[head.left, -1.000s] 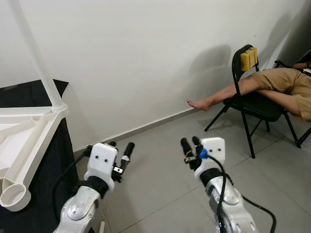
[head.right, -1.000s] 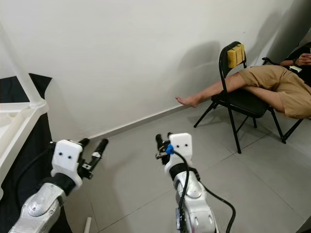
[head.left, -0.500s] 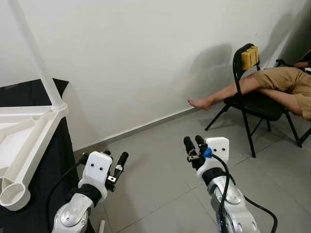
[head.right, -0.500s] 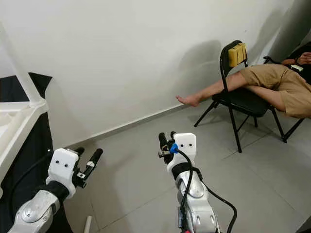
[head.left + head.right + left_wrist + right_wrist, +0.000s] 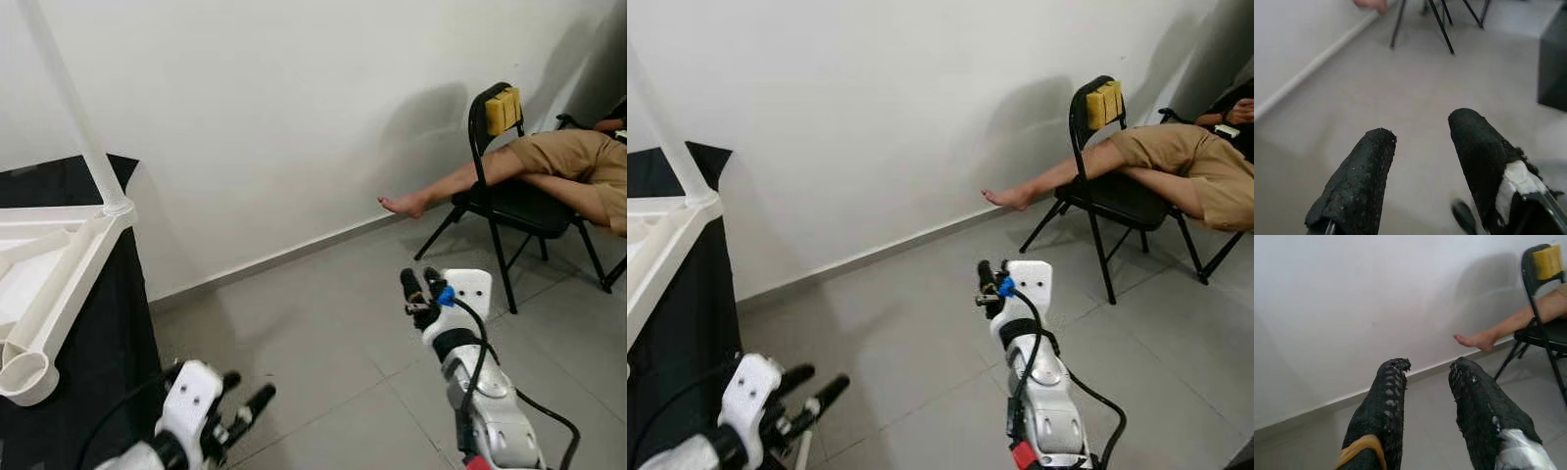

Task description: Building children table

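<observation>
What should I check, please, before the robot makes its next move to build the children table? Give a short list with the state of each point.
1. Left pincer empty and open: ok, there is a gap between the fingers and only floor beyond.
2. Right pincer empty and open: ok, the fingers are apart and nothing is held.
3. White table frame within reach: cannot tell; it lies on the black surface at the robot's left, and both pincers hang over the grey floor.
4. Person's bare foot away from the arms: ok, it is near the wall, beside the black folding chair.
5. Loose parts to fit: cannot tell.
</observation>
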Robot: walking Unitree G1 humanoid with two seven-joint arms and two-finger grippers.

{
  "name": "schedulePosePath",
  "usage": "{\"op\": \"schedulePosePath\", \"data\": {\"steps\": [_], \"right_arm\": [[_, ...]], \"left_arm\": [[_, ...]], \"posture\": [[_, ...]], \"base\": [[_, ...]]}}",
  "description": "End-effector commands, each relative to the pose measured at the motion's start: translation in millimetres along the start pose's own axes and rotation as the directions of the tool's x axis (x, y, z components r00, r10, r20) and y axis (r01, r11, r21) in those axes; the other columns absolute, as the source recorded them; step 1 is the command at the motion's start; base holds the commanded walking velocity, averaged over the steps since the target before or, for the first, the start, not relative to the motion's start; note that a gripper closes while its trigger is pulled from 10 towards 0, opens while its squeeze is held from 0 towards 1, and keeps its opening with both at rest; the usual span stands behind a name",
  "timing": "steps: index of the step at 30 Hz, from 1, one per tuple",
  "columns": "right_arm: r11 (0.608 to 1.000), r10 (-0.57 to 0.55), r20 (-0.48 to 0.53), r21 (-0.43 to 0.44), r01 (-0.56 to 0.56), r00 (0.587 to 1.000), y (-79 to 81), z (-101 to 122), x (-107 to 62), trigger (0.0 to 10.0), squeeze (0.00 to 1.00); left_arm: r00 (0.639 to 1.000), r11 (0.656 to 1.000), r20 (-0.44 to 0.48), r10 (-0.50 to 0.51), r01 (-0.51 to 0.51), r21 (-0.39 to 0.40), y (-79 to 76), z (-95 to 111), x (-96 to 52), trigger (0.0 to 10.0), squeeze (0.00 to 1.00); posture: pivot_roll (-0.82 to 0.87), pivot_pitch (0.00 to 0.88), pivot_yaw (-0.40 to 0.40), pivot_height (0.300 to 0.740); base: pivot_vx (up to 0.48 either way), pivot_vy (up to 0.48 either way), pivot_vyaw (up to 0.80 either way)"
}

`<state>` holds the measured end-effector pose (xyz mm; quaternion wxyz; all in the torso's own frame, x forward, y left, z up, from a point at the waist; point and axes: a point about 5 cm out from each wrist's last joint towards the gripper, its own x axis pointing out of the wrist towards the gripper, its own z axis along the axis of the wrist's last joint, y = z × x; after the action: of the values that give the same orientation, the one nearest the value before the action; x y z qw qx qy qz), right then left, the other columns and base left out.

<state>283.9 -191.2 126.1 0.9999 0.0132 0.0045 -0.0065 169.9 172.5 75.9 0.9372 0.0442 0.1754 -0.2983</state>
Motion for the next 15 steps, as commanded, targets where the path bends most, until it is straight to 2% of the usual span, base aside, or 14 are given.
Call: {"op": "schedulePosePath", "data": {"steps": [1, 4, 7, 8, 10, 13, 14, 15], "right_arm": [[1.000, -0.011, 0.003, 0.006, 0.011, 1.000, -4.3, -1.1, 2.1, 10.0, 0.00], [1.000, -0.025, 0.004, -0.003, 0.025, 1.000, -9.3, -0.7, 4.0, 10.0, 0.00], [0.999, -0.040, 0.011, -0.010, 0.040, 0.999, -14.6, 0.3, 6.7, 10.0, 0.00], [0.999, -0.040, 0.011, -0.010, 0.040, 0.999, -14.6, 0.3, 6.7, 10.0, 0.00], [0.999, -0.046, 0.014, -0.015, 0.046, 0.999, -16.8, 0.8, 7.3, 10.0, 0.00], [0.999, -0.047, 0.015, -0.016, 0.047, 0.999, -17.5, 0.9, 7.5, 10.0, 0.00], [0.998, -0.055, 0.019, -0.026, 0.056, 0.998, -21.7, 2.2, 8.8, 10.0, 0.00], [0.998, -0.055, 0.019, -0.026, 0.056, 0.998, -21.7, 2.2, 8.8, 10.0, 0.00]], "left_arm": [[1.000, 1.000, -0.018, -0.021, 0.021, -0.010, 5.1, -3.7, -6.9, 10.0, 0.00], [0.996, 0.997, -0.050, -0.069, 0.067, -0.030, 5.5, -7.5, -13.3, 10.0, 0.00], [0.978, 0.983, -0.110, -0.178, 0.171, -0.073, 2.7, -15.2, -25.5, 10.0, 0.00], [0.978, 0.983, -0.110, -0.178, 0.171, -0.073, 2.7, -15.2, -25.5, 10.0, 0.00], [0.960, 0.974, -0.170, -0.221, 0.208, -0.092, 3.9, -22.6, -34.7, 10.0, 0.00], [0.955, 0.972, -0.187, -0.230, 0.214, -0.101, 4.7, -24.8, -37.6, 10.0, 0.00], [0.927, 0.969, -0.281, -0.247, 0.234, -0.080, 9.3, -35.0, -48.5, 10.0, 0.00], [0.927, 0.969, -0.281, -0.247, 0.234, -0.080, 9.3, -35.0, -48.5, 10.0, 0.00]], "posture": [[0.07, 0.050, -0.013, 0.655], [0.08, 0.054, -0.008, 0.645], [0.08, 0.056, -0.009, 0.630], [0.08, 0.056, -0.009, 0.630], [0.08, 0.060, -0.005, 0.620], [0.08, 0.060, -0.005, 0.615], [0.08, 0.068, -0.003, 0.605], [0.08, 0.068, -0.003, 0.605]], "base": [[0.000, 0.000, 0.00], [0.000, 0.000, 0.00], [0.000, 0.000, 0.00], [0.000, 0.000, 0.00], [0.000, 0.000, 0.00], [0.000, 0.000, 0.00], [0.000, 0.000, 0.00], [0.000, 0.000, 0.00]]}}
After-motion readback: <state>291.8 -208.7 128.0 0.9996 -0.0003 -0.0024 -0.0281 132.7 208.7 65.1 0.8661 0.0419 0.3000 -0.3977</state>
